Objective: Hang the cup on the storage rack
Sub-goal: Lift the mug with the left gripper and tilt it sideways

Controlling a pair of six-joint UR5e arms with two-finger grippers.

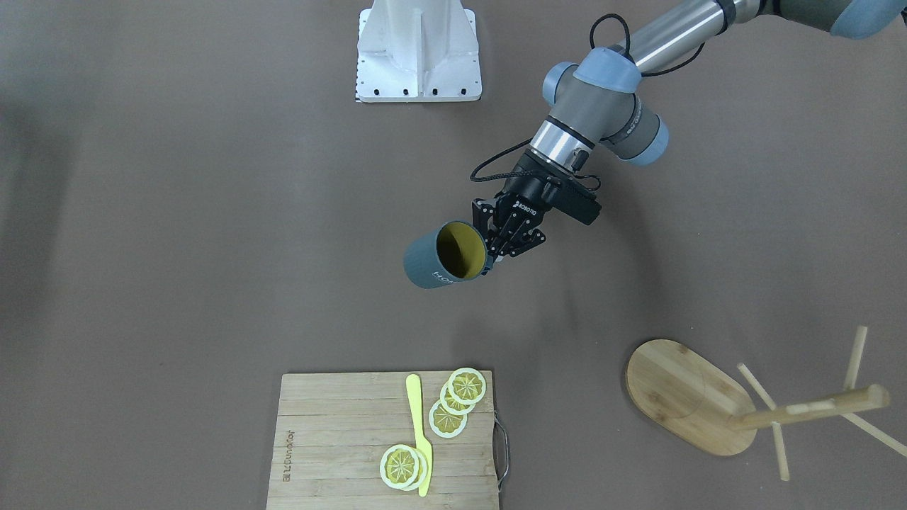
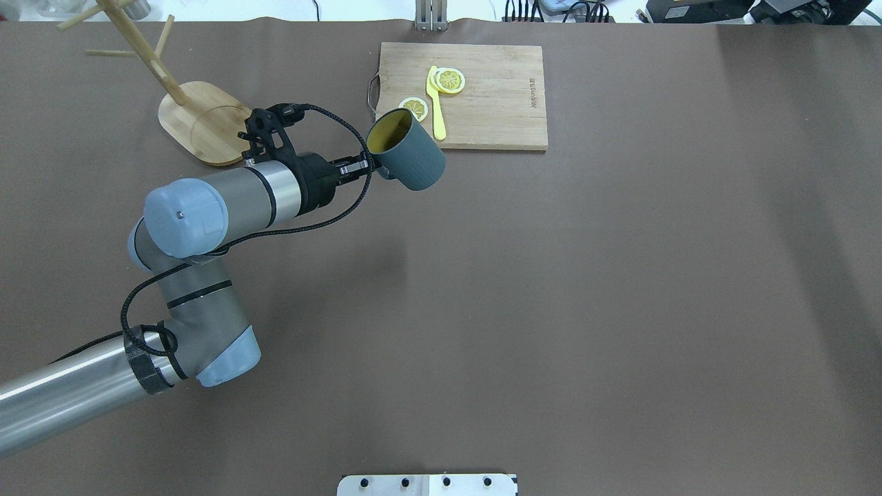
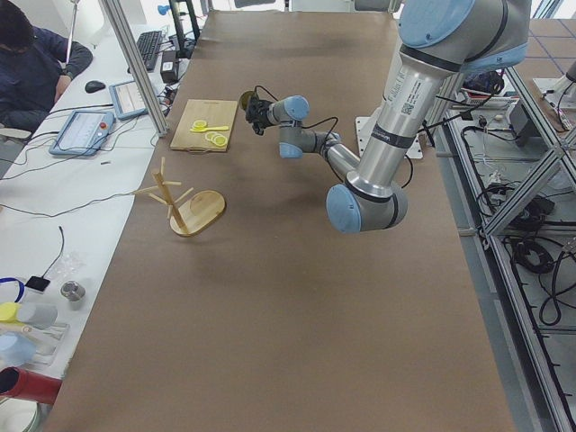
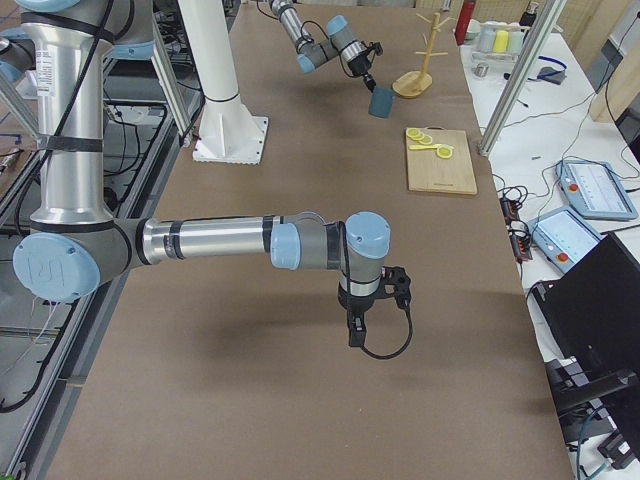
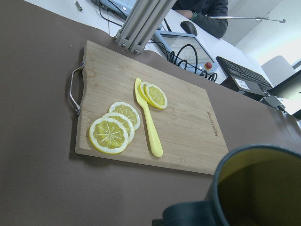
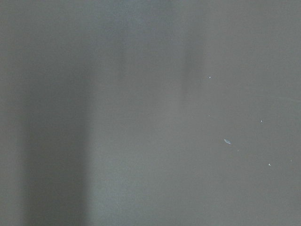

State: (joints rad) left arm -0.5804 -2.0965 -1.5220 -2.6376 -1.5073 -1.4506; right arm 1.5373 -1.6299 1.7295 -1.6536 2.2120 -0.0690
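The cup [image 1: 432, 261] is dark blue-grey with a yellow-olive inside. It is tilted, held in the air by its handle side. My left gripper [image 1: 498, 249] is shut on it, above the table's middle. The cup also shows in the overhead view [image 2: 413, 160] beside the left gripper [image 2: 365, 167], and its rim fills the lower right of the left wrist view [image 5: 256, 186]. The storage rack [image 1: 684, 389], a bamboo mug tree, stands apart at the table's far left [image 2: 203, 122]. My right gripper [image 4: 356, 335] shows only in the exterior right view; it is open.
A slatted cutting board [image 1: 340, 439] with a metal handle, lemon slices [image 1: 460, 397] and a yellow knife [image 1: 419, 432] lies at the table's far edge, just beyond the cup [image 2: 496, 96]. The robot's white base [image 1: 418, 49] stands at the near edge. The right wrist view shows only brown table.
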